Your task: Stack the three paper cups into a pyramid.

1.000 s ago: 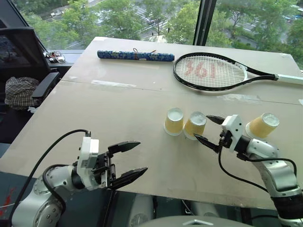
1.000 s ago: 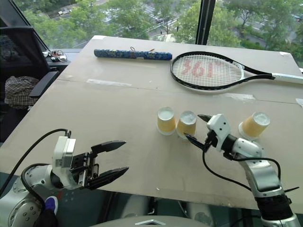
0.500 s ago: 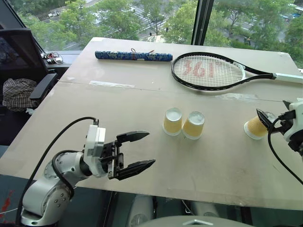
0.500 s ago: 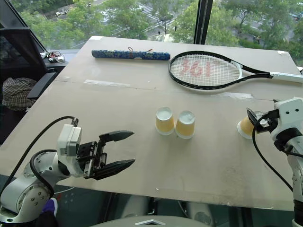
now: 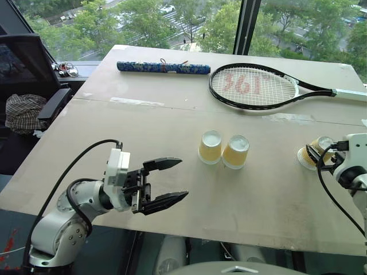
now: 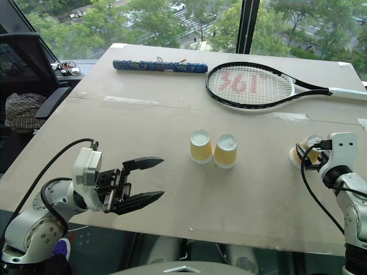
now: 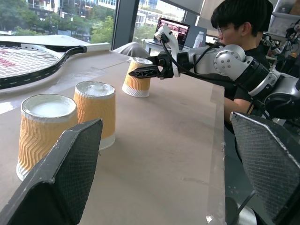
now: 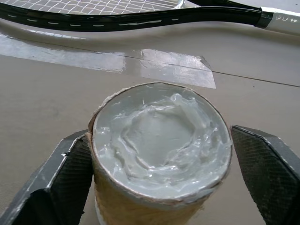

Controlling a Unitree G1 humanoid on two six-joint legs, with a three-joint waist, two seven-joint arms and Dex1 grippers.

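Bare table (image 5: 143,137) left of paired cups (image 5: 223,150); racket (image 5: 255,86) probably clear behind.

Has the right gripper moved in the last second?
Yes. The right gripper was beside the cup pair; it has swung away to the right and now straddles the lone cup near the table's right edge.

bright window daylight, sharp, soft shadows
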